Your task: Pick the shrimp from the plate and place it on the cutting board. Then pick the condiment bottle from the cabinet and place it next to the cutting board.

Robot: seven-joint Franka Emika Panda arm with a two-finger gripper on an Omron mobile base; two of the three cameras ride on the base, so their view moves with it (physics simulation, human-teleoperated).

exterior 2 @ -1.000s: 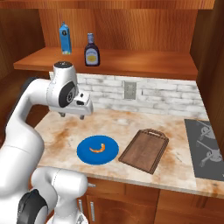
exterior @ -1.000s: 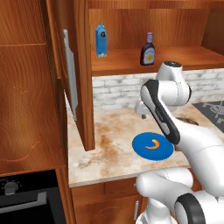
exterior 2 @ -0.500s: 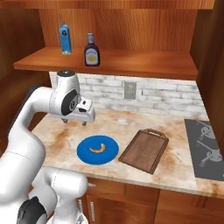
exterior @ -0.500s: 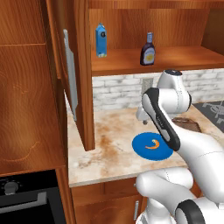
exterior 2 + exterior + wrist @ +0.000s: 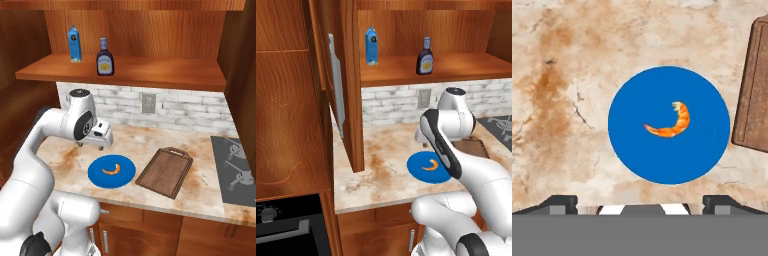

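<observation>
**A:** Where's the shrimp (image 5: 671,122) sitting?

**B:** Near the middle of the plate (image 5: 642,155), untouched. It's a curled crescent. In the hand view its long axis runs roughly across the frame, rising at the thicker, paler end on the right, with the thin tail on the left. From the right base view it lies about parallel to the bench's front edge.

**A:** And the plate itself?

**B:** On the counter (image 5: 165,141) toward its front edge, with the cutting board (image 5: 165,172) just beside it and apart from it, the handle end toward the brick wall.

**A:** The gripper (image 5: 93,146)?

**B:** Above the front-left part of the plate, fingers spread wide, nothing between them. How high it stands over the plate I can't quite judge; the arm hides much of it in the left base view.

**A:** So which step?

**B:** The first, I'd say: the approach to the shrimp. The condiment bottle (image 5: 105,57) stands on the cabinet (image 5: 150,65) shelf, beside a blue carton (image 5: 74,44). Next the hand needs to centre over the shrimp, turn so the fingers close across the narrow body rather than along the curl, then descend.
</observation>
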